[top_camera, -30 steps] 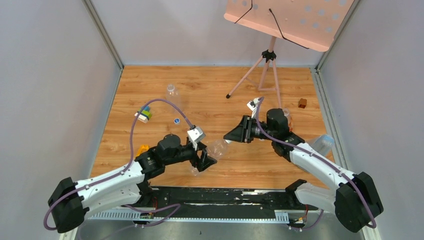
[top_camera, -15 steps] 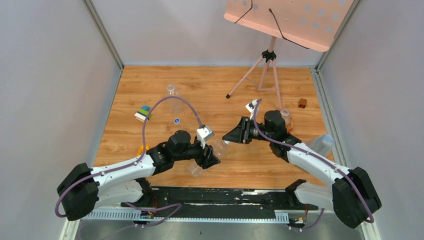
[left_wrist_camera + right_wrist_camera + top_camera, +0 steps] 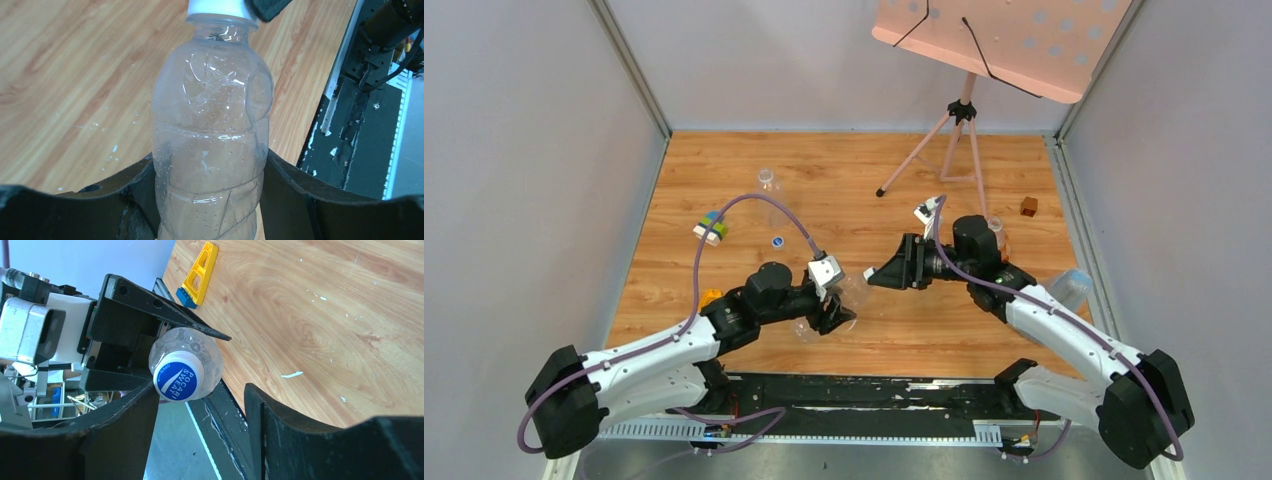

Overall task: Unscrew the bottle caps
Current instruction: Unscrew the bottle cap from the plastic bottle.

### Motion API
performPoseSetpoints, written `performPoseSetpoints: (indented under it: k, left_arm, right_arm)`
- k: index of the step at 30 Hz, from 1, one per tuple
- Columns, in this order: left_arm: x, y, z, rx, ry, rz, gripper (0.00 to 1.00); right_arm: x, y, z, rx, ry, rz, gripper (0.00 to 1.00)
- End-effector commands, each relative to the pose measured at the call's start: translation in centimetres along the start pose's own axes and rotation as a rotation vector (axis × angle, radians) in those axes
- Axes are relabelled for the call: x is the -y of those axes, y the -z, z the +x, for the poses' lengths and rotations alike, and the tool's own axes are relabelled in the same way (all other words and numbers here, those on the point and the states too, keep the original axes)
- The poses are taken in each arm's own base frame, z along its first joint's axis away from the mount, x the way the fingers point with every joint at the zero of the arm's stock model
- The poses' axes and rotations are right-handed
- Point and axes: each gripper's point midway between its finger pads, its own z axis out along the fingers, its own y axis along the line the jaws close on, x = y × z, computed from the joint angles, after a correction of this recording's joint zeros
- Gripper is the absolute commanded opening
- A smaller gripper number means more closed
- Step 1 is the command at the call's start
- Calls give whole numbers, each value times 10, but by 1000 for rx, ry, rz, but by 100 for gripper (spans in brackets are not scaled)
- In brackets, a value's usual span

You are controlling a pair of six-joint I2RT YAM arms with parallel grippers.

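The wooden table (image 3: pixel 844 180) lies beneath both arms, which meet above its near middle. The left arm (image 3: pixel 654 355) stretches low, forward and inward. The right arm (image 3: pixel 1054 325) bends at the elbow and reaches back inward, so the two wrists face each other almost head-on. That pose suits the job, with one side to steady and the other to turn.

Between them hangs a clear plastic bottle (image 3: pixel 212 130), lifted off the wood and lying roughly level. The left pincer (image 3: pixel 210 190) pinches its lower body, a finger pressed against each side and the thin wall bulging above the grip. Gripping the body leaves the neck free and pointed straight at the other wrist.

The right pincer (image 3: pixel 200 395) stands spread. At the end of the bottle farthest from the left pincer sits the cap (image 3: pixel 178 376), white with a blue printed top. It is screwed on, inside the gap of the right pincer but off to one side. One finger lies just beside the cap and may be brushing it, though the angle does not settle that. The other finger stands clearly apart. So the cap is framed, not gripped.

I judge that the next move needs the cap centred and pinched before any twist. A soft bottle could also turn within the left hold.
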Motion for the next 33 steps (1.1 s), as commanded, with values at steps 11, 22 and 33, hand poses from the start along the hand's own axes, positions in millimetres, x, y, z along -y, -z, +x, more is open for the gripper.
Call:
performPoseSetpoints:
  k: [11,22,33]
  left_arm:
    - [2,8,-15,2,-289,54,22]
    - [-2,12,-8,-26,-286,32,21]
    - [-7,14,-6,-38,-280,0,22]
  right_arm:
    - [-28,12,-4,-46,-2,-62,44]
    - [-27,1,0,-80,-39,-101,44]
    - [-25,-8,4,-117,-18,-104,30]
